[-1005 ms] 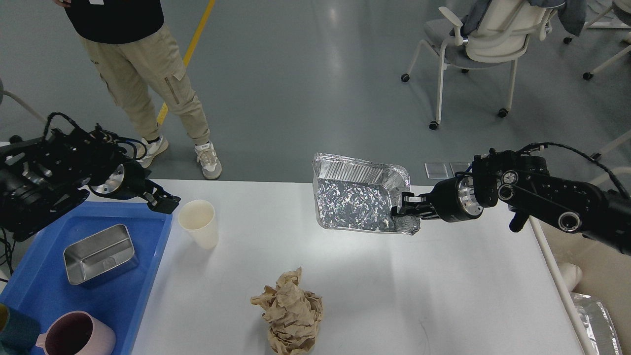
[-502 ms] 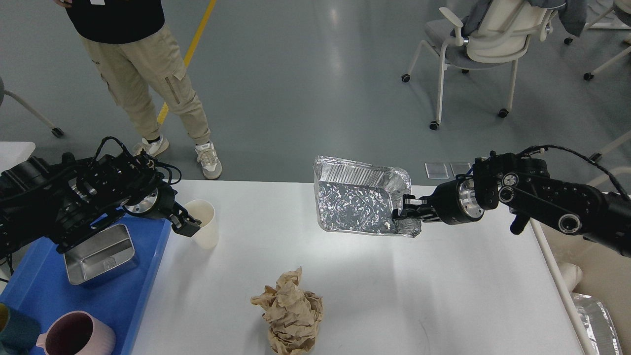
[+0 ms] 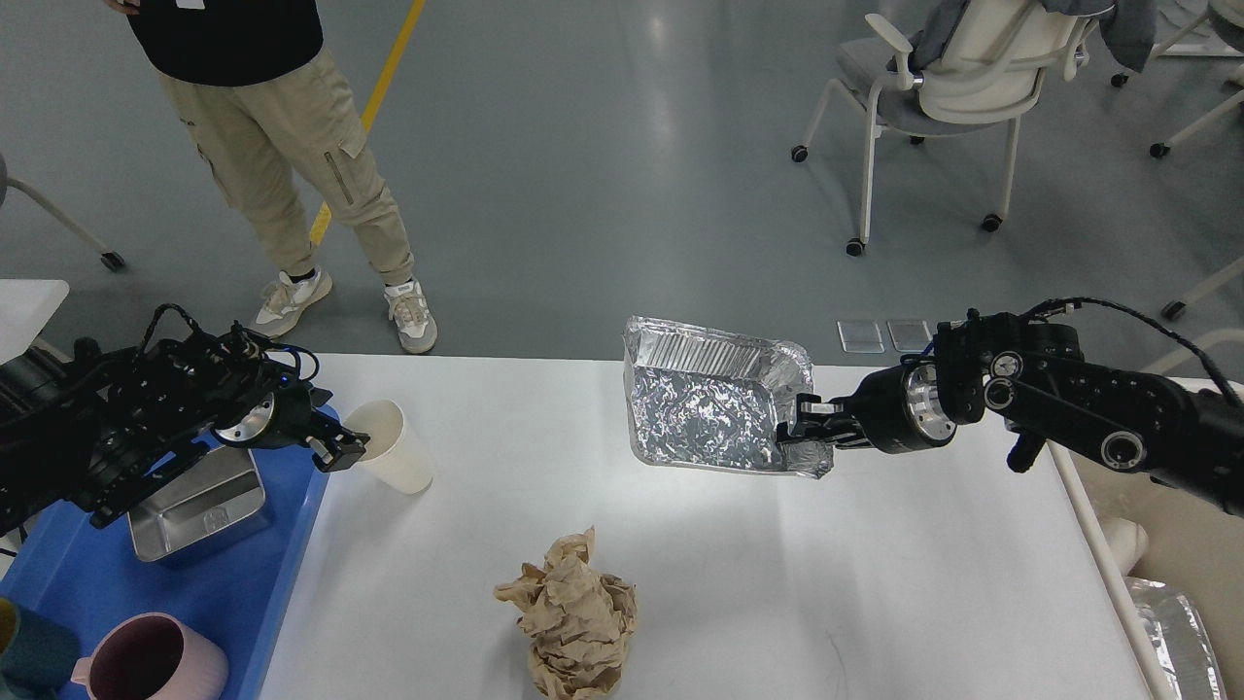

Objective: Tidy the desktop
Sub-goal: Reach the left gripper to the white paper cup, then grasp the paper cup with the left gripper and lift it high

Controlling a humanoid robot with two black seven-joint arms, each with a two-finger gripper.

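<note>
gripping foil tray (image 3: 714, 413) corner, right jaws (image 3: 802, 430) clamped; left jaws (image 3: 342, 453) touching paper cup (image 3: 394, 459)

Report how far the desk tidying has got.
Not done yet: a steel box and a pink mug sit in the blue tray. In hand: the right gripper holds the foil tray by its corner; the left gripper is at the rim of the tilted paper cup. Left: the crumpled brown paper lies untouched on the desktop.
</note>
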